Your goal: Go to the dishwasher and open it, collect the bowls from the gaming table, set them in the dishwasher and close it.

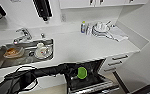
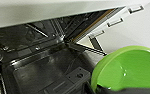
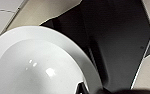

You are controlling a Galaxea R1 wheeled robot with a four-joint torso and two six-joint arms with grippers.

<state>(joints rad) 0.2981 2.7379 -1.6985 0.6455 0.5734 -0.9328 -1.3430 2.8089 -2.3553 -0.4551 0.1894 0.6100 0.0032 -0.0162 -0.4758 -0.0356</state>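
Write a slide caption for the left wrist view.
Left gripper holds a green bowl over the open dishwasher.

Left arm (image 1: 41,72) reaches in over the open dishwasher (image 1: 91,80) with a green bowl (image 1: 82,72) (dishes in the sink (image 1: 28,53) left of it).

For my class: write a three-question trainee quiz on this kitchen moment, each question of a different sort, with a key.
1. True or false: the dishwasher door is open.
2. The bowl at the left gripper is: A red, B green, C blue.
3. Fill in: the right wrist view shows a ____ bowl.

Key:
1. True; its dark inside shows.
2. B, the green bowl, held over the open dishwasher.
3. White: the white bowl, by the right gripper.
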